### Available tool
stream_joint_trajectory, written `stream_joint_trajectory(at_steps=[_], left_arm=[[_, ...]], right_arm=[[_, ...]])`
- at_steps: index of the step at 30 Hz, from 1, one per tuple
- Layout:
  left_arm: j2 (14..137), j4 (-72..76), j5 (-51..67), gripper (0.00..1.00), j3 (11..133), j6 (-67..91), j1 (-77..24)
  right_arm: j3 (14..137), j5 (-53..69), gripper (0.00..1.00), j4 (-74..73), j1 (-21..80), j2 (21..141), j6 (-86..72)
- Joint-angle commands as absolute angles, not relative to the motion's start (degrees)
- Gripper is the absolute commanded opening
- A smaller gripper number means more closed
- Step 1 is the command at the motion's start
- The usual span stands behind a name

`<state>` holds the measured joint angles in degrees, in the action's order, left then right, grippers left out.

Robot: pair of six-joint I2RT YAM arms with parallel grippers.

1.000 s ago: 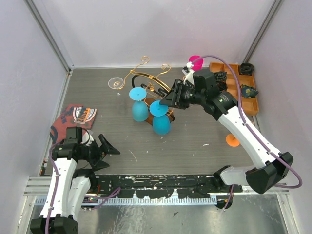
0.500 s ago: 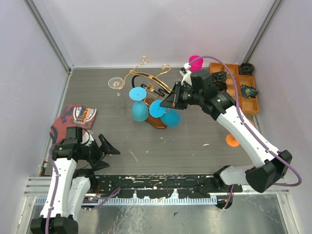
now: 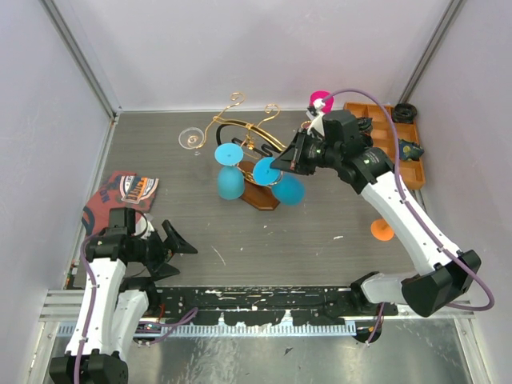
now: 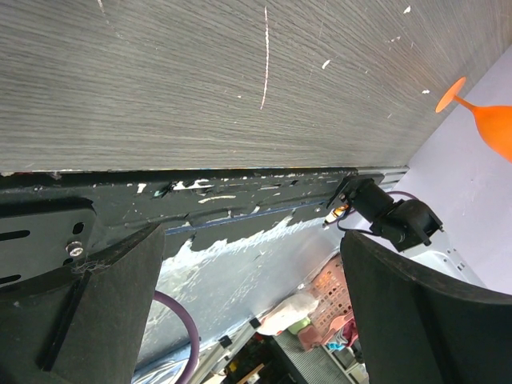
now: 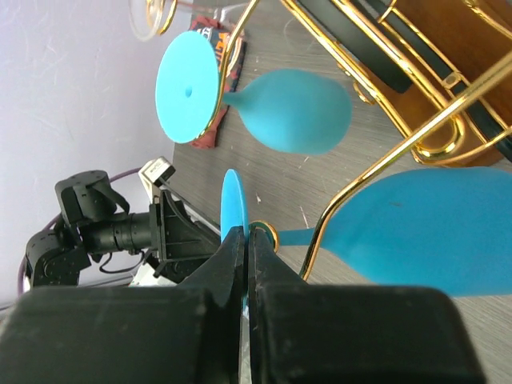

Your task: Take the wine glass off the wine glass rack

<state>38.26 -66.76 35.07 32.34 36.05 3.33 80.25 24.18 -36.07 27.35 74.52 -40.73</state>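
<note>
The wine glass rack is a gold wire frame on a brown wooden base; it also shows in the right wrist view. My right gripper is shut on the foot disc of a blue wine glass. Its stem lies at the curled end of a gold arm, and its bowl hangs tilted to the right of the base. A second blue wine glass hangs from the rack's left arm and shows in the right wrist view. My left gripper is open and empty, low at the near left.
A clear glass hangs from the rack's left end. A pink glass stands behind my right wrist. An orange glass stands at the right and shows in the left wrist view. An orange compartment tray is at the far right. A printed packet lies at the left.
My right gripper has drawn back to the right with the blue glass. Its bowl has swung from in front of the base to the base's right side. The left arm has not moved.
</note>
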Motion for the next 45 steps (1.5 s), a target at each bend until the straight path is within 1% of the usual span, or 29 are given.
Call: stream_joint_trajectory(at_steps=[1, 13, 21, 26, 34, 45], left_arm=[[38.32, -69.88, 34.62, 0.98, 34.36, 35.43, 3.35], [37.75, -70.24, 34.84, 0.98, 33.6, 35.25, 3.42], [37.62, -69.63, 35.02, 0.98, 33.24, 35.6, 3.37], [37.66, -69.67, 35.0, 0.98, 33.07, 35.6, 3.41], [37.96, -69.81, 34.98, 0.98, 33.58, 35.59, 3.37], [37.64, -69.45, 35.24, 0.98, 32.71, 35.82, 3.38]], right_arm=[[82.69, 24.52, 0.01, -36.56, 24.84, 71.32, -40.34], [84.04, 26.0, 0.01, -33.07, 24.62, 73.1, -41.79], [80.69, 27.76, 0.01, -30.89, 25.13, 71.26, -43.44], [81.42, 28.79, 0.01, -30.51, 25.18, 71.86, -44.05], [82.46, 27.34, 0.01, -35.6, 25.4, 71.16, -42.73], [77.13, 28.17, 0.01, -37.33, 25.45, 65.99, -43.27]])
